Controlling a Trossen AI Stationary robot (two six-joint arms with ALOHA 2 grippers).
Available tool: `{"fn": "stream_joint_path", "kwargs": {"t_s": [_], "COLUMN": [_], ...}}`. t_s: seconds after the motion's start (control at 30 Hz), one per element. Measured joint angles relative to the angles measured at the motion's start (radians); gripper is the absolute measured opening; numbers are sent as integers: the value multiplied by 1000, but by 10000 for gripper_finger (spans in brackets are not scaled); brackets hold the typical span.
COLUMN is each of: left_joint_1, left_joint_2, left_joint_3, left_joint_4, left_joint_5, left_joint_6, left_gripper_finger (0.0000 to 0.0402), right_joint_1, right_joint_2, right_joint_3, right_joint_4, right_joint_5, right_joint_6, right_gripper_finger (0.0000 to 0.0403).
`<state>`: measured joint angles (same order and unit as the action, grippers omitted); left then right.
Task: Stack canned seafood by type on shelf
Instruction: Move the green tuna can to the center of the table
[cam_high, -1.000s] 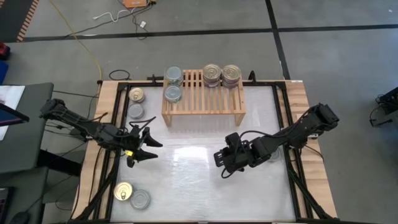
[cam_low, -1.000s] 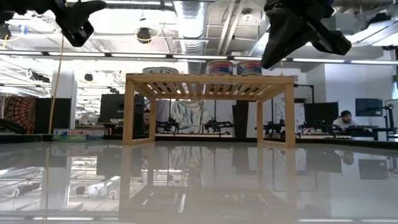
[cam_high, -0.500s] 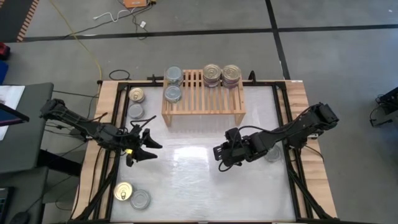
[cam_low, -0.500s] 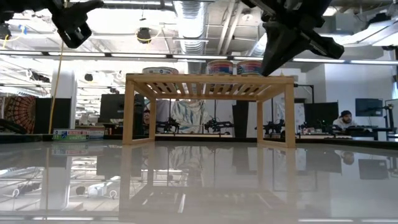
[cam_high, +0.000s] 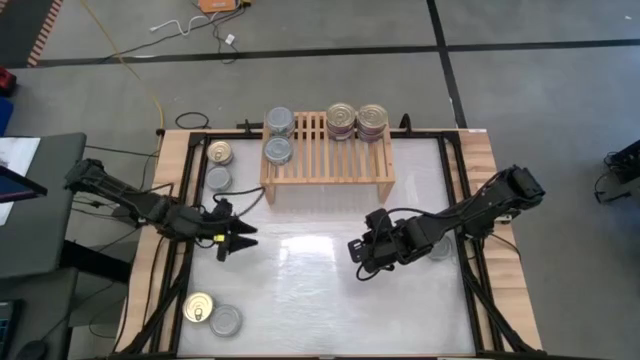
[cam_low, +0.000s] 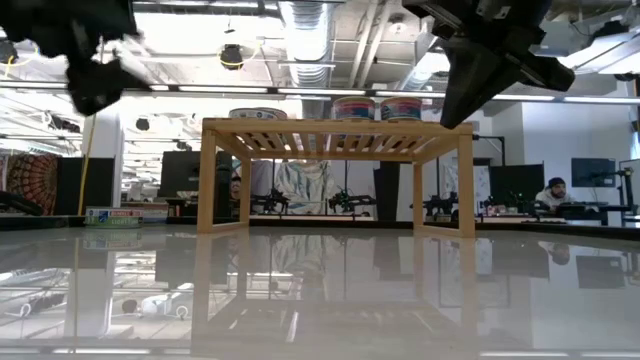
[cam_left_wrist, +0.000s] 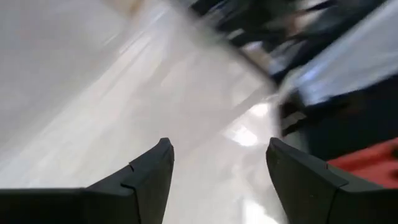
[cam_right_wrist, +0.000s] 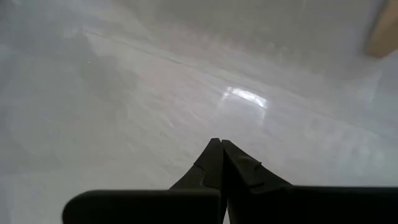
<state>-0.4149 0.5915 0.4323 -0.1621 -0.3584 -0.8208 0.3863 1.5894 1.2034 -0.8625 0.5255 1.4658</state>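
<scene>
I hold the left gripper (cam_high: 236, 240) parted and empty for loose tins (cam_high: 218, 179); right gripper (cam_high: 361, 250) shut, empty.

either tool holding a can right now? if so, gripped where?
No. The left tool is open with only bare table between its fingers. The right tool is shut on nothing, above the table.

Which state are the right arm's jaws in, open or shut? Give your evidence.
Shut. In the right wrist view the right gripper shows its two dark jaws pressed together to a single tip over the bare table, with nothing between them.
</scene>
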Motion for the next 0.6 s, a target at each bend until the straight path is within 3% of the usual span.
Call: {"fn": "stream_joint_path", "kwargs": {"t_s": [0.13,0.3,0.47,0.6], "left_joint_1": [42,221,504,752], "left_joint_2": [31,111,204,252], "left_joint_3": [132,280,373,425], "left_joint_4": [-427,-780,-961,-966], "left_joint_5": [-52,-69,-68,-31], "left_joint_6": [-175,-239,-171,-68], "left_gripper_finger": [234,227,217,212], "right_joint_1": [0,-11,-29,-49], "right_joint_2": [0,0,0,0], "right_joint_3": [0,0,0,0], "right_joint_4": [-21,-43,-43,-43], "right_joint_5": [0,0,0,0], "right_joint_6": [-5,-60,-160,-222], "right_gripper_finger": [24,24,24,24]}}
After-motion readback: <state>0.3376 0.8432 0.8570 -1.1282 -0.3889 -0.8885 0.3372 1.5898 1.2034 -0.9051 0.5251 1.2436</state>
